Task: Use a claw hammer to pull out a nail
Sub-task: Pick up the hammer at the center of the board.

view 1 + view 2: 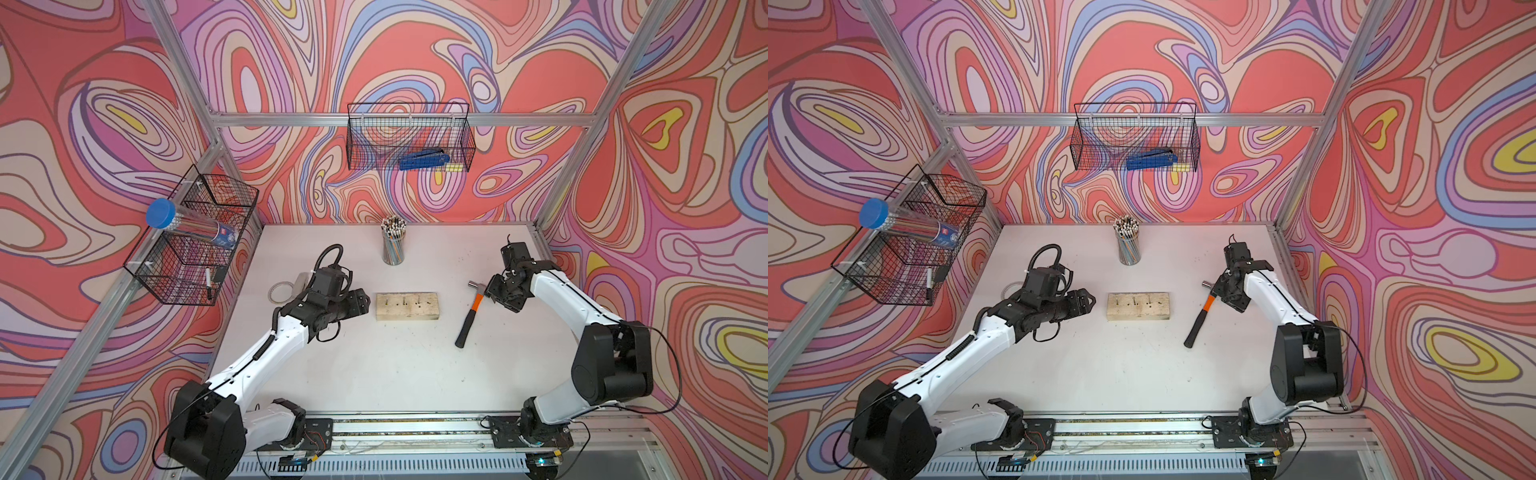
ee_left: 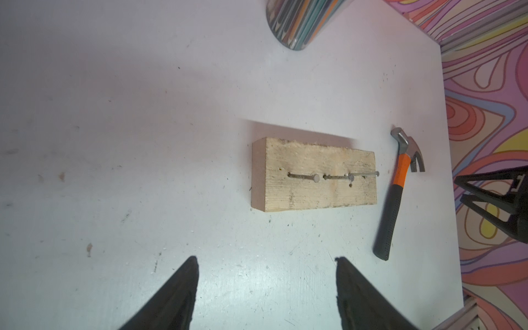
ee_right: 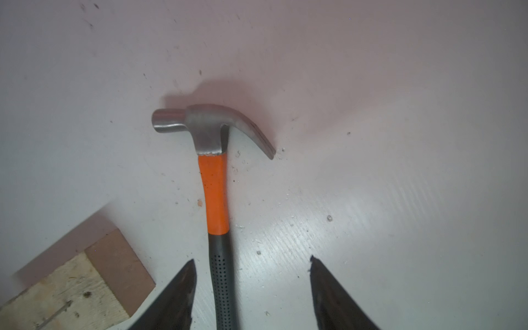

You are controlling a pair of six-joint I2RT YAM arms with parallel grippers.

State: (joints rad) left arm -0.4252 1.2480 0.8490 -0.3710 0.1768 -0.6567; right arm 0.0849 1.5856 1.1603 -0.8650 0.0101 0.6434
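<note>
The white table (image 1: 374, 374) carried everything. The left gripper (image 2: 266, 258) hung well above the table just beside the wood block (image 1: 407, 306), fingers spread and holding nothing, probably placed to steady the block during the pull. The right gripper (image 3: 253, 259) sat over the hammer (image 3: 214, 194), its spread fingers still above the black handle and not yet around it; the handle ran closer to one finger than the other, so this looked like a grasp lining up.

The hammer lay flat on the table just beside the block's far end from the left arm, head toward the back wall, claw pointing away from the block. Three nails (image 2: 303, 176) stood in a row in the block.

The right wrist view cut off the handle's lower end. In both top views the right fingertips were hidden under the wrist. How deep the nails sat I could not tell.
</note>
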